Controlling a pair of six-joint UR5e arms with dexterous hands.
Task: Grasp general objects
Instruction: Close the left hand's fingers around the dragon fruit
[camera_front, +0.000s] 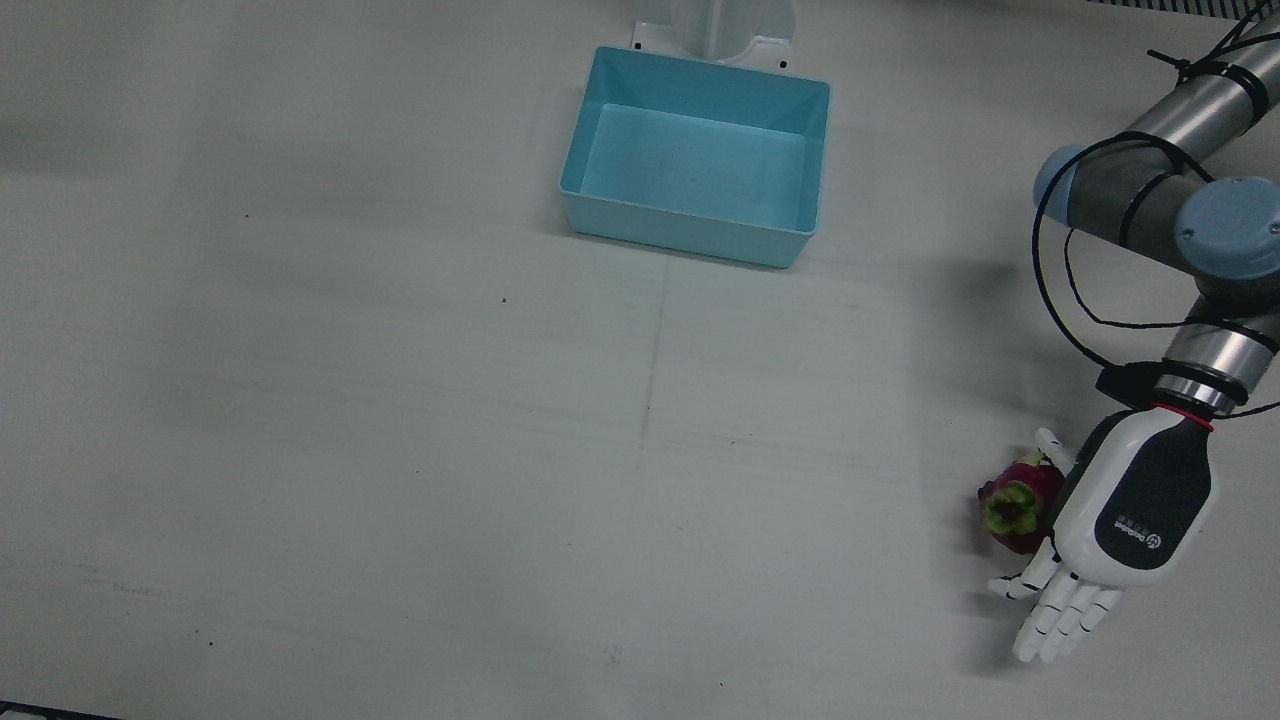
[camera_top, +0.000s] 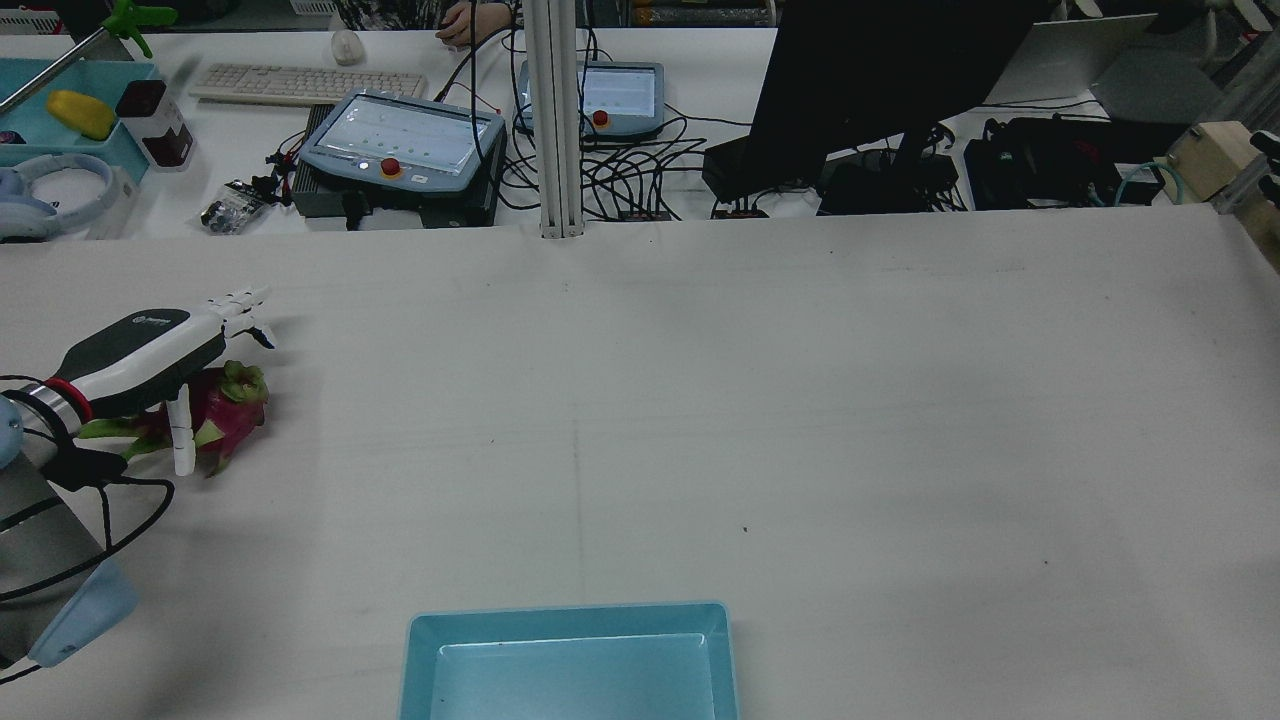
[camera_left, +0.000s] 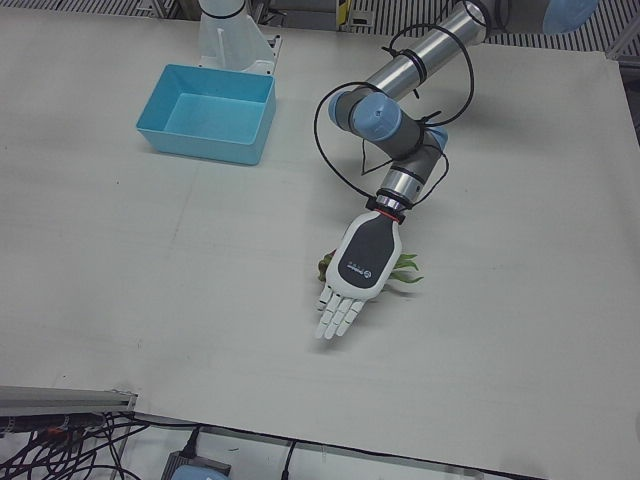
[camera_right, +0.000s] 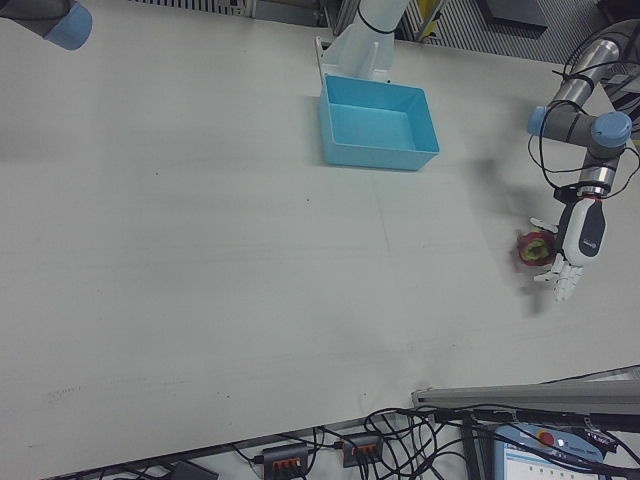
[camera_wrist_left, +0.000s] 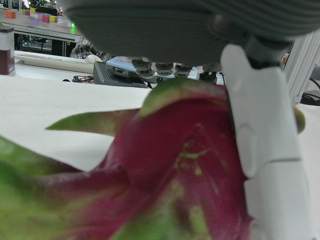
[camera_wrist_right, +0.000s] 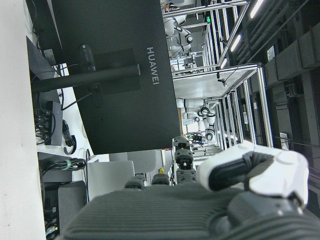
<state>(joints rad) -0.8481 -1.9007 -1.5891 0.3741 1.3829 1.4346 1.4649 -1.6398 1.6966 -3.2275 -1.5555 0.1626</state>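
Showing the table (camera_front: 400, 450) with a blue bin (camera_front: 697, 155) as landmark: the left hand (camera_front: 1120, 515) and a dragon fruit (camera_front: 1020, 500) lie well apart from the bin, toward the operators' side and well in from the table's left edge. The hand hovers palm-down over the fruit with its fingers (camera_front: 1065, 615) extended straight past it and its thumb (camera_top: 181, 430) hanging down beside the fruit's flank; it is open and grips nothing. The fruit rests on the table, partly under the palm. Judged from its look, the fruit is moderately heavy, firm-bodied, with smooth skin and soft, pliable leafy scales (camera_wrist_left: 90, 122); hold belongs around the thick red body, not the scales. The right hand, seen only by its own camera, shows no clear finger posture.
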